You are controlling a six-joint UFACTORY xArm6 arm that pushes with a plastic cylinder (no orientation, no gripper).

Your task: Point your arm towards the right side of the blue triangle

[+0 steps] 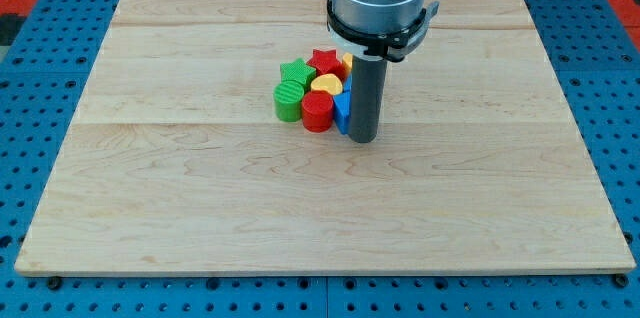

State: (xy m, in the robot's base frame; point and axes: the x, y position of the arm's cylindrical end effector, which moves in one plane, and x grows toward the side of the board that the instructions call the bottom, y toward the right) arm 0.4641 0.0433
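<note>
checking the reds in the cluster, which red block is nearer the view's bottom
The red cylinder, at the cluster's lower edge beside the blue block and near my tip. The red star sits at the cluster's top.

My tip [362, 139] rests on the board [200, 198] just right of the triangle [342, 111], which edges a tight block cluster [310, 93].

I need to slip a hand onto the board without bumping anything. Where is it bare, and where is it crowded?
The wooden board is bare along the view's left, right and whole bottom half. The crowded spot is the cluster near top centre: green blocks, red star, yellow block, red cylinder and blue triangle, with my tip at the triangle's right side.
</note>
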